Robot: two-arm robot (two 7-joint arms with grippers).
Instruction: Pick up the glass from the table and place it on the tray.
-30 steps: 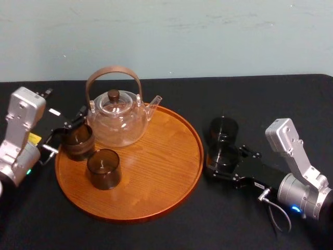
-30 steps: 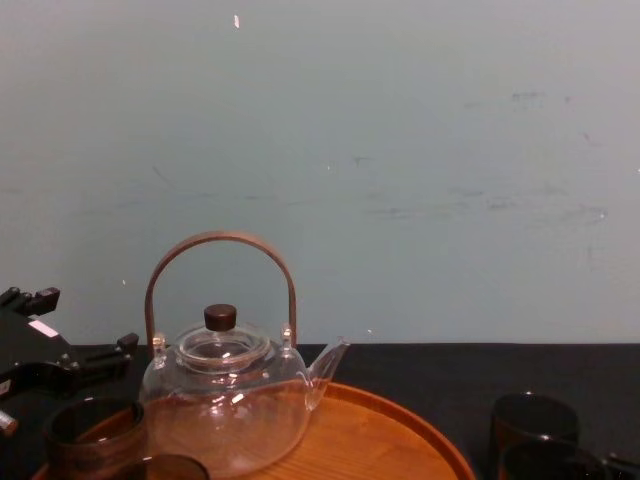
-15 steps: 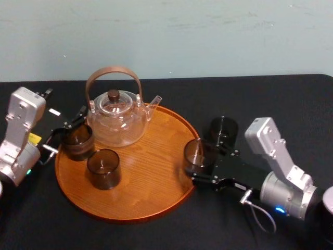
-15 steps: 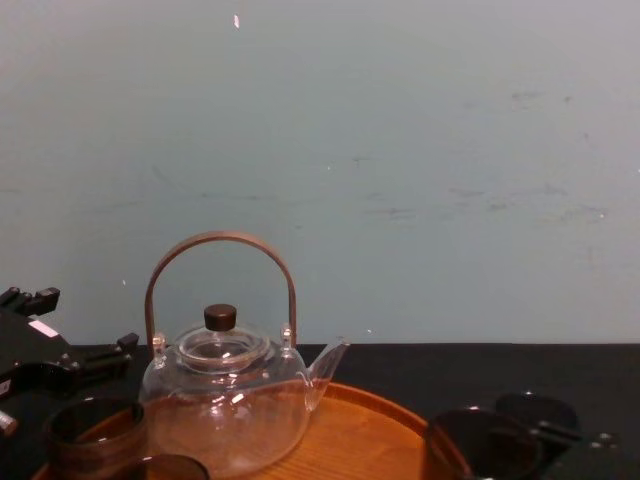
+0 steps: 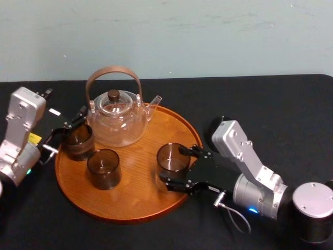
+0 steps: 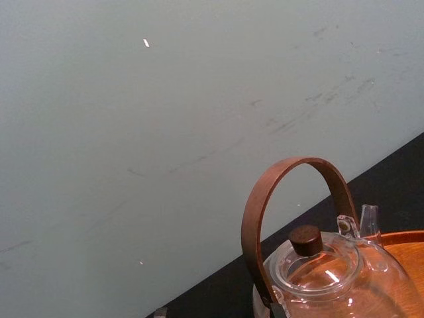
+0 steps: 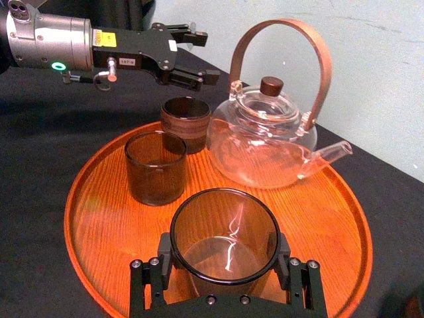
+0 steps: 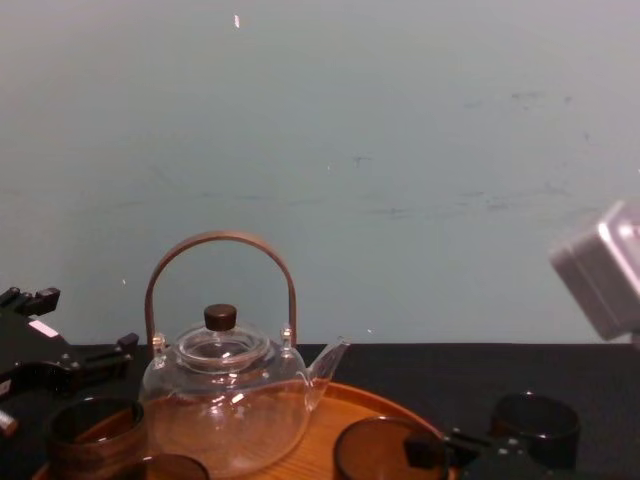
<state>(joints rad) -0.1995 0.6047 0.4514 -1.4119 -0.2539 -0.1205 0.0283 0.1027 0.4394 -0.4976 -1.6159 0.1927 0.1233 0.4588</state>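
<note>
The glass (image 5: 173, 160) is a dark smoky tumbler, held upright in my right gripper (image 5: 174, 166), which is shut on it. It sits over the right part of the round orange-brown wooden tray (image 5: 140, 195), inside the rim; I cannot tell whether its base touches the wood. The right wrist view shows the glass (image 7: 224, 242) clamped between the two black fingers, with the tray (image 7: 99, 218) under it. My left gripper (image 5: 65, 133) stands open at the tray's left edge, beside another dark glass (image 5: 78, 141).
A clear glass teapot (image 5: 117, 122) with a brown hoop handle stands at the back of the tray. A second glass (image 5: 104, 168) stands on the tray's left. One more dark glass (image 8: 538, 425) stands on the black table right of the tray.
My right gripper has carried the glass leftward from the table, over the tray's right rim, to above the tray. The left arm has not moved.
</note>
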